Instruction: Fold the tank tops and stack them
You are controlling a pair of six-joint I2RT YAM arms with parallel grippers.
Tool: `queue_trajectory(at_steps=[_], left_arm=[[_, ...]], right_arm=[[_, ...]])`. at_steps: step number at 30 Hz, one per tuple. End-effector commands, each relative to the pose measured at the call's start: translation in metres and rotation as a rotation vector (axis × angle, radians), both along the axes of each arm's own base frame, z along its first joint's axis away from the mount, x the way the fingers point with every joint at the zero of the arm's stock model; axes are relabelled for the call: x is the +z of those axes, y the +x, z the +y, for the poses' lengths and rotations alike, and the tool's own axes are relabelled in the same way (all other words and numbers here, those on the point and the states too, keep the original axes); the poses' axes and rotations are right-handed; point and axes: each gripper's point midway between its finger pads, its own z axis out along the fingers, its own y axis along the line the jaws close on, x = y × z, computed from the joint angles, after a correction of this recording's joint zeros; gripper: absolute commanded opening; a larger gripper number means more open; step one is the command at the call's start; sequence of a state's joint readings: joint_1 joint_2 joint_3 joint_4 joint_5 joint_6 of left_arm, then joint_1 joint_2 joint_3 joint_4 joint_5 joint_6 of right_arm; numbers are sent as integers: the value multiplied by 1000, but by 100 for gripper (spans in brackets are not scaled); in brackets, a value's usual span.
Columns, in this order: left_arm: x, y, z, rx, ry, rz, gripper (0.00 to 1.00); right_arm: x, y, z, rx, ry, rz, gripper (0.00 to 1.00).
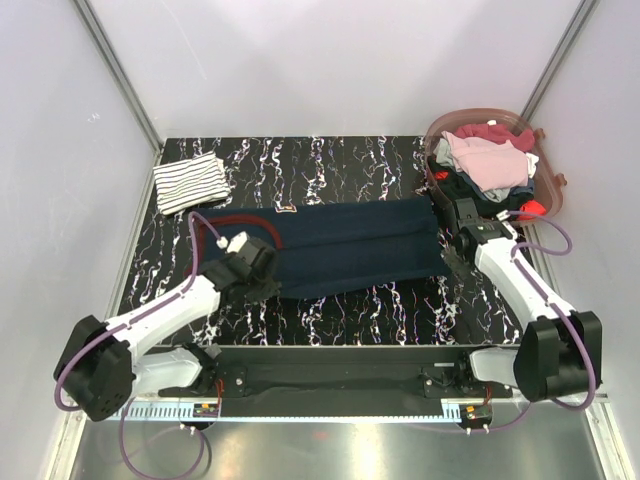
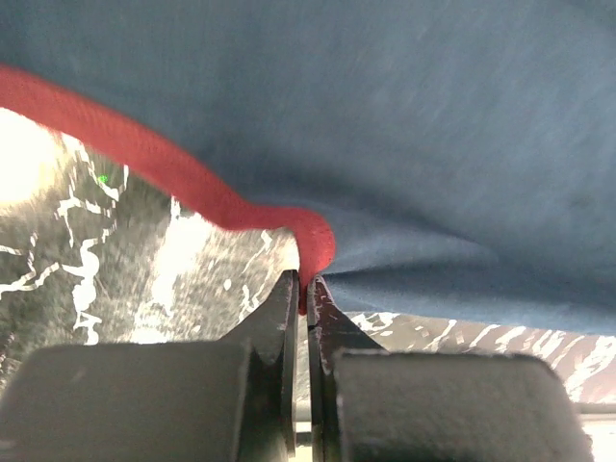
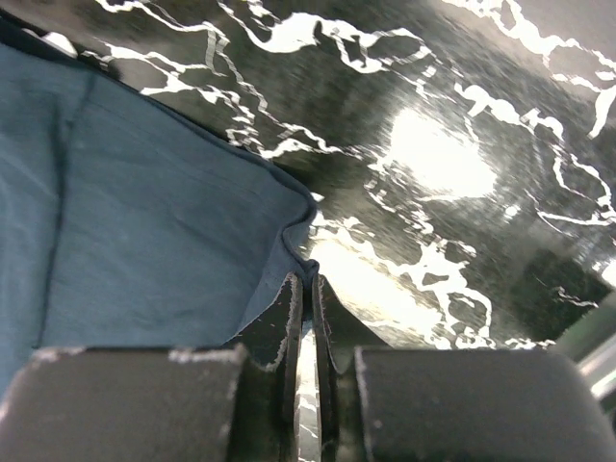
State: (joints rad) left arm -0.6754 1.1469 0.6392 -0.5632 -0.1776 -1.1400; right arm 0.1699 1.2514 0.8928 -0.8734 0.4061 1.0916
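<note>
The left hand and the right hand are gripping the navy tank top!
The left is squeezing tight on the red trim, the right is nipping the hem corner; the top is lying across the middle of the surface, with the striped tank top sitting folded at the far left corner.
</note>
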Motion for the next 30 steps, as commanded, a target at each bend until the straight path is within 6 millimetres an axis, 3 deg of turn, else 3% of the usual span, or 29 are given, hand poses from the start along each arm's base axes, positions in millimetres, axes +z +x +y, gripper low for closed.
queue_trajectory(at_steps=[1, 6, 14, 30], left_arm=[[29, 25, 4, -13, -1, -67, 0], [43, 48, 8, -4, 6, -94, 0], [45, 79, 11, 2, 24, -105, 0], [34, 122, 11, -19, 76, -69, 0]], right_arm=[[18, 24, -12, -11, -76, -56, 0], [22, 54, -10, -6, -93, -59, 0], [17, 92, -5, -11, -97, -41, 0], [-1, 137, -14, -37, -141, -15, 0]])
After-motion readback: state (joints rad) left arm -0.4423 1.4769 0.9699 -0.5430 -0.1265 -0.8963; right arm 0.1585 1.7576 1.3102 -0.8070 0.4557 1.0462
